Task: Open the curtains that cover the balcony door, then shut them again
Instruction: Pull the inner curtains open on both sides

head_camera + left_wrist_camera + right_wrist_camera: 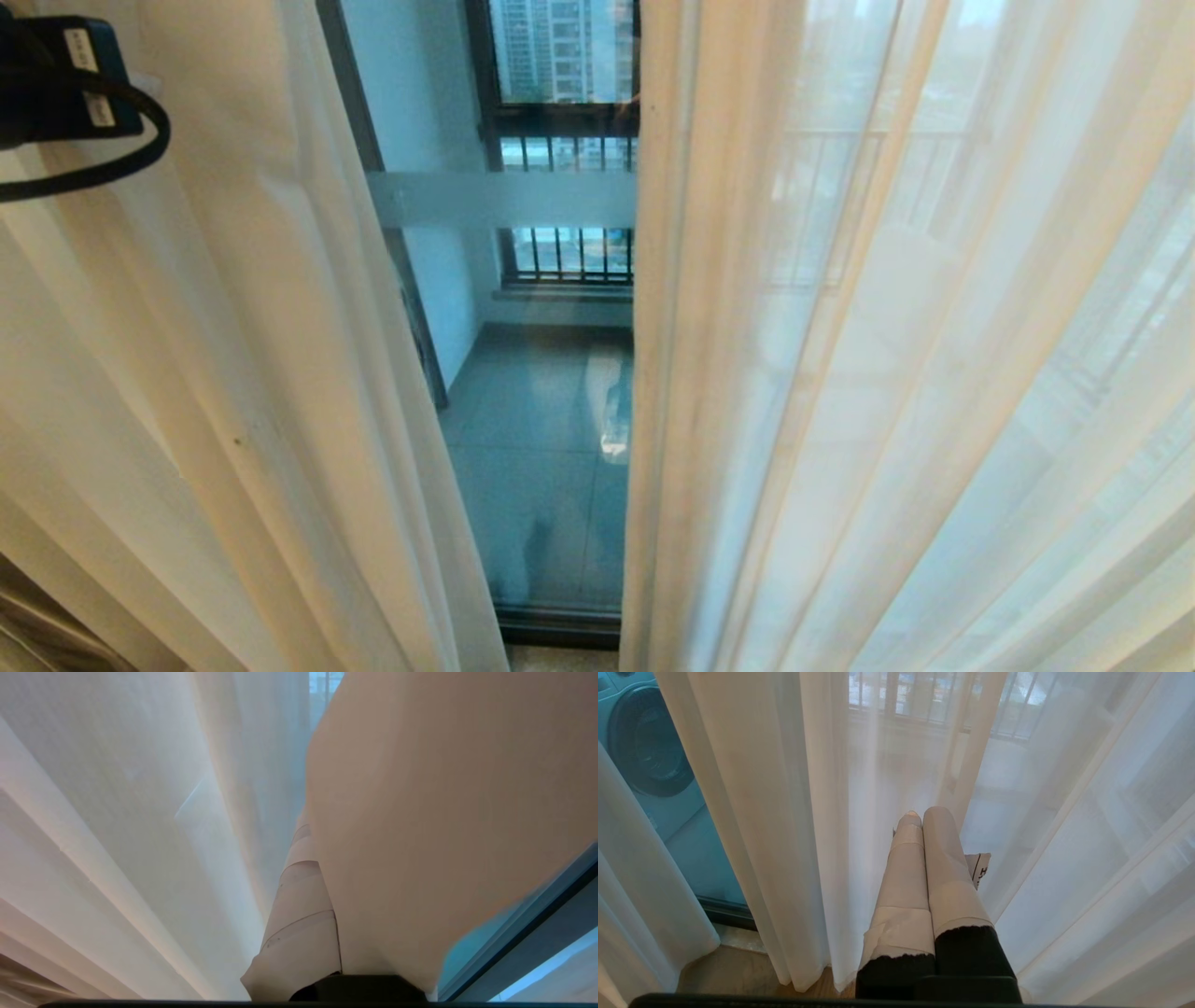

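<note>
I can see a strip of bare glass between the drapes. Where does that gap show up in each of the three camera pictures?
Head view: the gap of bare balcony door glass runs down the centre, between the cream curtain folds and the thin see-through white sheer.
Left wrist view: a sliver at the top and a strip at the lower right.
Right wrist view: along one side, where a washing machine shows through.
Shared landmark: the dark door frame at the floor.

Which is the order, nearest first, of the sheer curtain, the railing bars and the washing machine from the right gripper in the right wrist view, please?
1. The sheer curtain, right at the shut right gripper tips.
2. The washing machine, off to one side, behind the glass.
3. The railing bars, straight ahead across the balcony; its order with the washing machine is a judgement.
</note>
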Motion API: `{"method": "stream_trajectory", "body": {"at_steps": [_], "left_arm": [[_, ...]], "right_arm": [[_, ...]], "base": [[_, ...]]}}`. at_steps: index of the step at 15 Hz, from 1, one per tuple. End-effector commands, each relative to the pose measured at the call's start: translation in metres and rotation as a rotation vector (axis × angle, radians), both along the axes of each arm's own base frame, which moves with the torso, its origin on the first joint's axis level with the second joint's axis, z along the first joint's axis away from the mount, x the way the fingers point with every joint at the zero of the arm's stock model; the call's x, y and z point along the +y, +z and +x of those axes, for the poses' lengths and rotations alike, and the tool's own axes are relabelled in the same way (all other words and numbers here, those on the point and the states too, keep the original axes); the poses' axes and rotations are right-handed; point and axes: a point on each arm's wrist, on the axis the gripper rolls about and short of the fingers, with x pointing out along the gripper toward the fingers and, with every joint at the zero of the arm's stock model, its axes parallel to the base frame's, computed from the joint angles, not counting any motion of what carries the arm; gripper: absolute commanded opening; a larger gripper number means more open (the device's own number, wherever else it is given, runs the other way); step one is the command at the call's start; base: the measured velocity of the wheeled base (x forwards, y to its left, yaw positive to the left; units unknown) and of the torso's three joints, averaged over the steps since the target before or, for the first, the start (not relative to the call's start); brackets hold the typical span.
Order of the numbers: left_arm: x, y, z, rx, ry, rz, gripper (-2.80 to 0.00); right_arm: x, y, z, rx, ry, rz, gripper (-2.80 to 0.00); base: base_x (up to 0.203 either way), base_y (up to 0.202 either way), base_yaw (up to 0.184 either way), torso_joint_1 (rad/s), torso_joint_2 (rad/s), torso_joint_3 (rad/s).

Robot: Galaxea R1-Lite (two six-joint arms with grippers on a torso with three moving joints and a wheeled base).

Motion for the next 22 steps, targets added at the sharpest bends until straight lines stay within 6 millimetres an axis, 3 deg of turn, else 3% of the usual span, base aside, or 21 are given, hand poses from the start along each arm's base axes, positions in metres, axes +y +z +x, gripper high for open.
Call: {"method": "stream_trajectory", "body": {"at_steps": [1, 9, 22], "left_arm": [[0.0002, 0.0004, 0.0002, -0.002, 0.005, -0.001, -2.80], [0.0036, 0.0011, -0.0014, -0.005, 0.020, -0.001, -2.80], [0.0048, 0.0015, -0.0014, -0.006, 0.030, 0.000, -2.80]], "right_arm": [[0.0000, 0.0000, 0.0001, 0.001, 0.001, -0.001, -2.80], [0.0000, 0.0000, 0.0001, 0.001, 0.001, -0.001, -2.80], [0.0000, 0.0000, 0.0001, 0.001, 0.001, -0.001, -2.80]], "base": [[0.000, 0.000, 0.000, 0.000, 0.00, 0.000], [0.000, 0.011, -0.001, 0.000, 0.00, 0.001], [0.000, 0.185, 0.000, 0.002, 0.00, 0.001]]}}
